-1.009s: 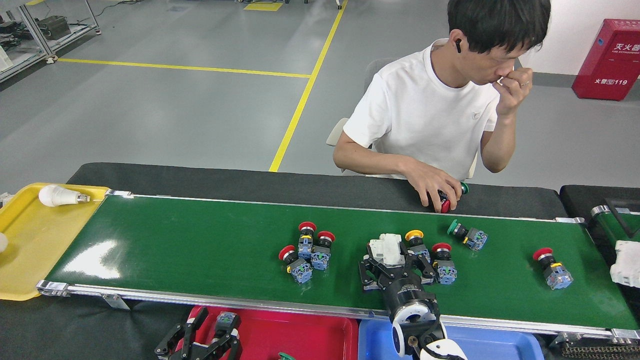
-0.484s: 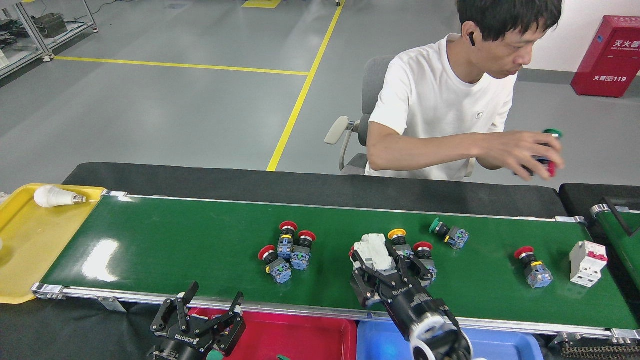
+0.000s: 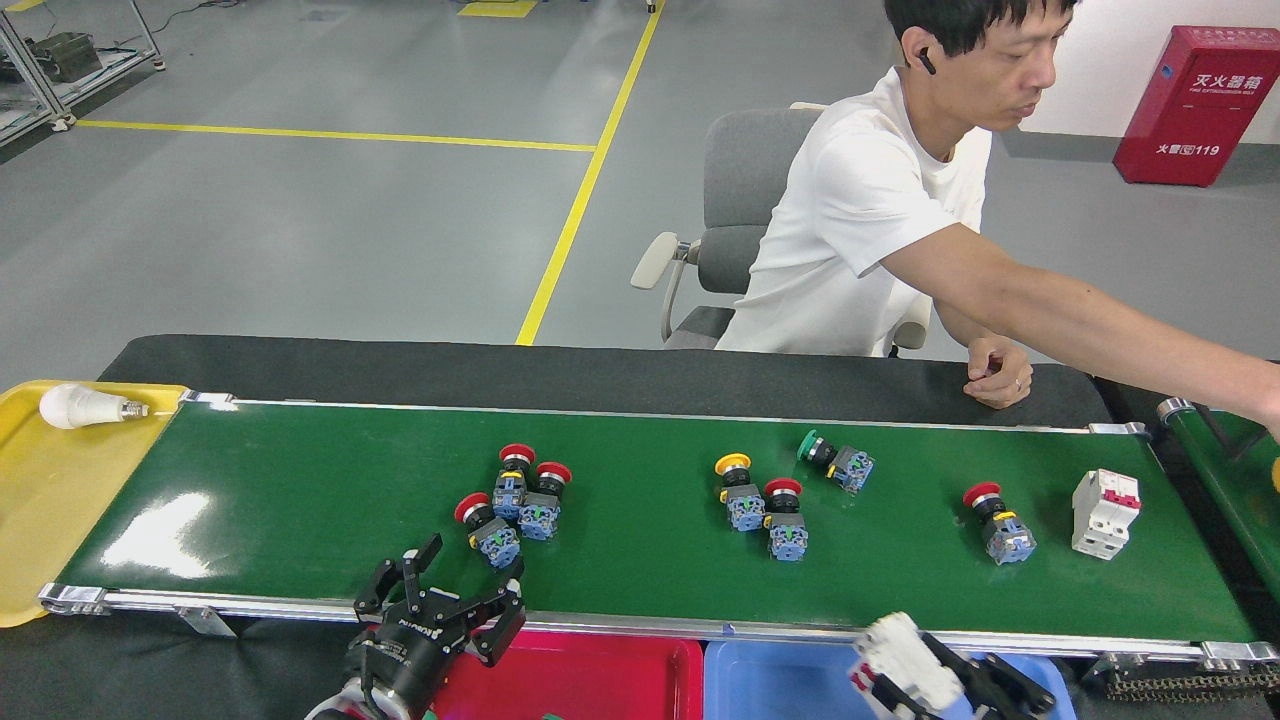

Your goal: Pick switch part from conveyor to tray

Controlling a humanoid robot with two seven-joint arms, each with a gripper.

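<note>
Conveyor: the dark-green conveyor runs left to right across the middle of the head view, its silver rail along the near edge.
Right end effector: the right end effector sits at the bottom edge, below the near rail and over the blue tray; its fingers are clamped on a white switch part.
Held part: off the belt, above the blue tray's right half, tilted up toward 11 o'clock.
Left end effector: the left end effector hovers at the near rail with its black fingers spread and nothing between them.
Red tray: the red tray lies just below the rail, at 4 o'clock from the left end effector.
Red-button cluster: three red-capped buttons lie on the belt at 1 o'clock from the left end effector, the nearest one just beyond its fingertips.
Middle group: a yellow-capped button, a red one and a green one lie mid-belt, at 11 o'clock from the right end effector, well apart from it.
Second breaker: a white breaker stands at the belt's right end, at 1 o'clock from the right end effector.
Yellow tray: the yellow tray at the left end carries a light bulb.
Person: a person sits behind the belt, one arm stretched to the right.
</note>
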